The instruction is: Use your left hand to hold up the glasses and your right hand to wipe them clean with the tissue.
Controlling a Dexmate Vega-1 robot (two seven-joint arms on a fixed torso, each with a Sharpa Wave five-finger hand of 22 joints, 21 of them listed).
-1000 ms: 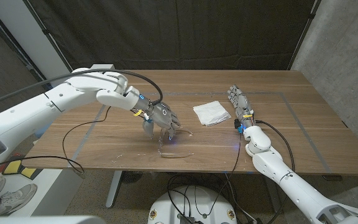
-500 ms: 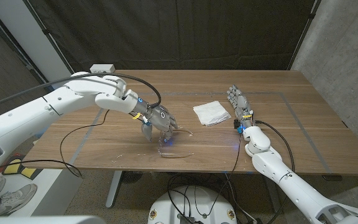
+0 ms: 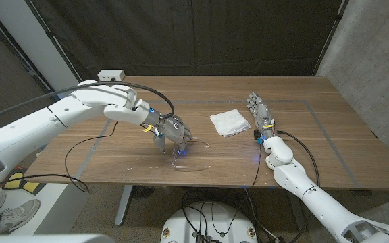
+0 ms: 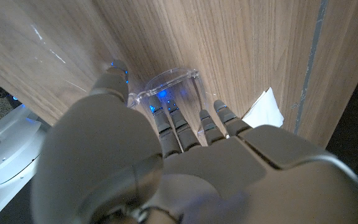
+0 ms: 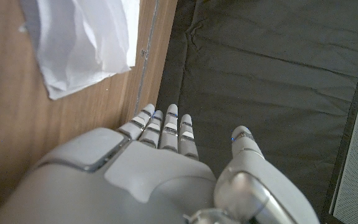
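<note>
Two robot hands work over a wooden worktop (image 3: pixel 329 128): the left hand (image 3: pixel 172 129) reaches down onto clear glasses (image 3: pixel 186 156) lying near the front edge, its fingers (image 4: pixel 166 121) close together and touching the frame. The right hand (image 3: pixel 260 113) waits with fingers straight and side by side, holding nothing, just beside the white tissue (image 3: pixel 229 122).
</note>
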